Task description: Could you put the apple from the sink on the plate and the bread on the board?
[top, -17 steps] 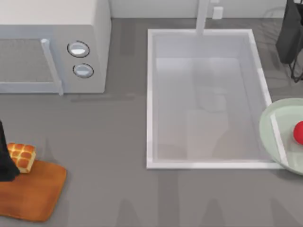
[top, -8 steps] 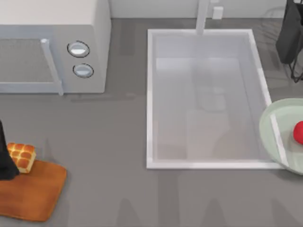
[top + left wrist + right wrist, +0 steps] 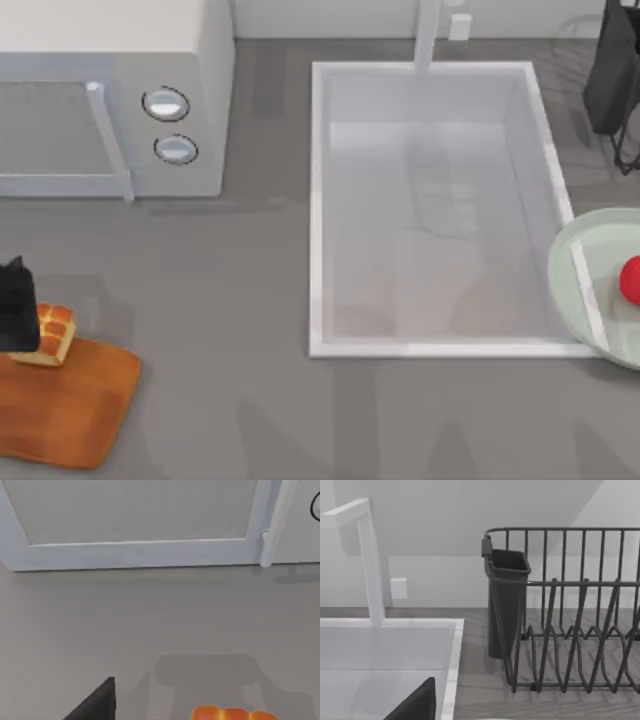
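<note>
Your left gripper [image 3: 16, 318] overlaps the bread [image 3: 54, 333] on the board [image 3: 70, 405]; finger state unclear, so lifting could drag it off.

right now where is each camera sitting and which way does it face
Top view: above the table looking down on the microwave, sink, plate with the apple, and board; the left gripper is over the bread.
Left wrist view: on the left arm, facing the microwave door; one dark finger shows.
Right wrist view: on the right arm, facing the faucet and dish rack; one finger shows.
Shared: bread and microwave in top and left wrist; sink and faucet in top and right wrist.
</note>
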